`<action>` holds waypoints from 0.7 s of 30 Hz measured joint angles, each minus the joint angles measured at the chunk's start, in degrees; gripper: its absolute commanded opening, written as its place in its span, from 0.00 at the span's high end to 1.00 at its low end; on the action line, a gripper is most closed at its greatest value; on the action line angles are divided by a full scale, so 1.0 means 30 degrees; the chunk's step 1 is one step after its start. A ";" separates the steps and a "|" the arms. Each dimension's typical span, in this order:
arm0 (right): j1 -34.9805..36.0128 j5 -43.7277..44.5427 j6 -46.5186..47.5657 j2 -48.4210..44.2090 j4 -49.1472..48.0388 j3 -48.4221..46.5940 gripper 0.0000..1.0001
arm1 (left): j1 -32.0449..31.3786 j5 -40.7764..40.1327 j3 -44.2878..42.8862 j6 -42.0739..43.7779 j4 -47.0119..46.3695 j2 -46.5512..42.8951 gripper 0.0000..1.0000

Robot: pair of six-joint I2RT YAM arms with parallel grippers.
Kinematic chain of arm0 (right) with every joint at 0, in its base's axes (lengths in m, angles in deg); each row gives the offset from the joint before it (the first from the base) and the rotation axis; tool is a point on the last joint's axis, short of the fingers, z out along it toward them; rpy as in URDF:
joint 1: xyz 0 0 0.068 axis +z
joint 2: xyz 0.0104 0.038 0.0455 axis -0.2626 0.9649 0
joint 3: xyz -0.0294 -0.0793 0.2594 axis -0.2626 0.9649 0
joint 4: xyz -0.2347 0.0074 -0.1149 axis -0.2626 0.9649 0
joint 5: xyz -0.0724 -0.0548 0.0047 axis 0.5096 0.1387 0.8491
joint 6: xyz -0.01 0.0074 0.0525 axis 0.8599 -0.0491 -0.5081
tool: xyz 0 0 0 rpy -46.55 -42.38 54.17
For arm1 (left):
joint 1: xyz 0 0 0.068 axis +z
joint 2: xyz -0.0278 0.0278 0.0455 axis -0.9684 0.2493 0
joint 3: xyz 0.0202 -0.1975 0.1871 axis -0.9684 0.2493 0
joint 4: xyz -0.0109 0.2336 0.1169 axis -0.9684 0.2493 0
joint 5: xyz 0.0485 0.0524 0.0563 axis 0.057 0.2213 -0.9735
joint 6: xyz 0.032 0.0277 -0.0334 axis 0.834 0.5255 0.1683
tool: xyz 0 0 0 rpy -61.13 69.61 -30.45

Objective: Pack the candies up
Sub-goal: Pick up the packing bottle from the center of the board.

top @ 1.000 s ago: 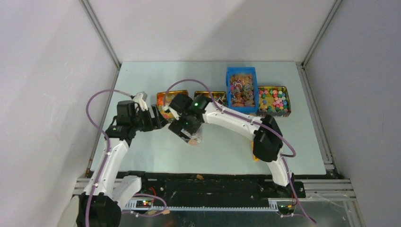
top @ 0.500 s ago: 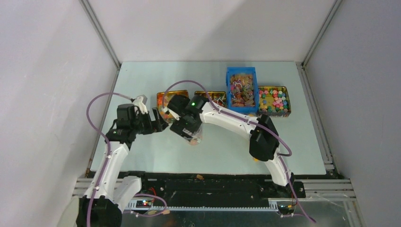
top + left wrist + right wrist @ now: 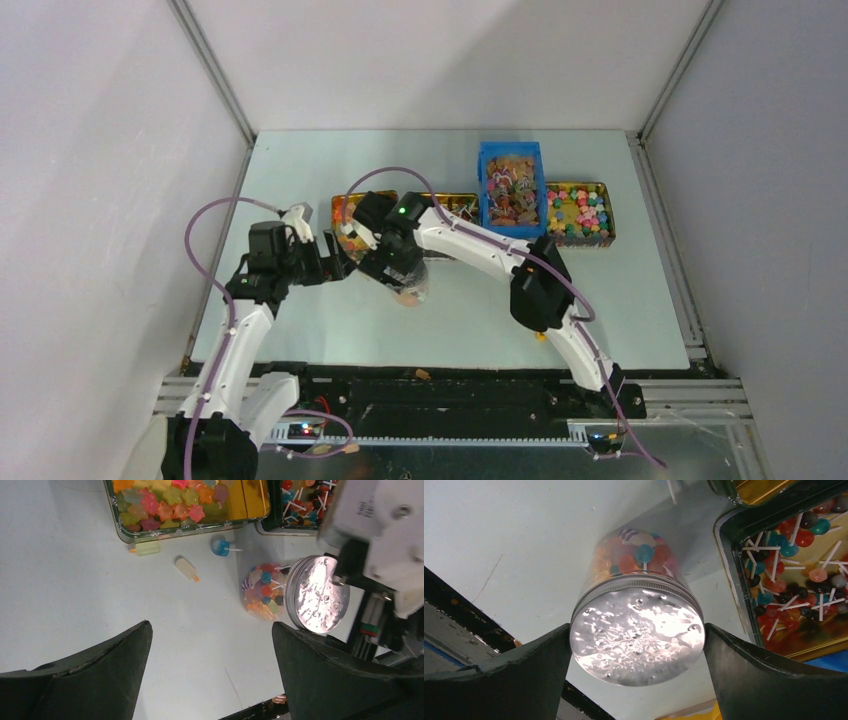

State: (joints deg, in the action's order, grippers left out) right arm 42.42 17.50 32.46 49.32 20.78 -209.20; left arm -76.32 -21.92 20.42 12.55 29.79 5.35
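Grippers over a pale table (image 3: pixel 75 580), listed nearest first. My left gripper (image 3: pixel 210 630) hangs above bare tabletop, its fingers spread wide with nothing between them. My right gripper (image 3: pixel 636 630) is also spread wide, with one finger at each side of the round silver lid (image 3: pixel 636 645). Whether the pads touch the lid cannot be told. The lid caps a clear jar (image 3: pixel 634 555) that rests on the table, packed with mixed candies (image 3: pixel 260 592). Just beyond lie a blue lollipop (image 3: pixel 219 547), a pale wrapped piece (image 3: pixel 186 569) and a pale green piece (image 3: pixel 147 547). Behind these sit a gold tin (image 3: pixel 200 526) of star jellies (image 3: pixel 165 510), a lollipop tin (image 3: pixel 731 580), a blue bin (image 3: pixel 483 190) and a far tin (image 3: pixel 611 215), each holding candies.
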 measured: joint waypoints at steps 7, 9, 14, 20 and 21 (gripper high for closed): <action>-0.0444 -0.0328 0.0248 0.0474 0.0546 -0.0138 0.08 | 0.0000 0.0007 0.0000 0.0000 -0.0262 0.0051 0.03; -0.0510 -0.0415 0.0284 0.0474 0.0561 -0.0138 0.12 | 0.0000 0.0015 0.0000 0.0000 -0.0270 0.0066 0.03; -0.0568 -0.0714 -0.0029 0.0488 0.0619 -0.0204 0.16 | 0.0000 0.0007 0.0000 -0.0007 -0.0401 0.0066 0.03; -0.0576 -0.1100 -0.1209 0.0488 0.0670 -0.0277 0.13 | 0.0000 0.0007 0.0007 -0.0015 -0.0685 0.0109 0.03; -0.0583 -0.1115 -0.1450 0.0488 0.0685 -0.0277 0.11 | 0.0000 0.0007 0.0029 -0.0015 -0.0721 0.0131 0.03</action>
State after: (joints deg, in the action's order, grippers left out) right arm 40.67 14.16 28.11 50.78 22.83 -210.03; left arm -76.32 -21.90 20.51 12.51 27.63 5.74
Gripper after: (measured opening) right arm 0.895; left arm 0.965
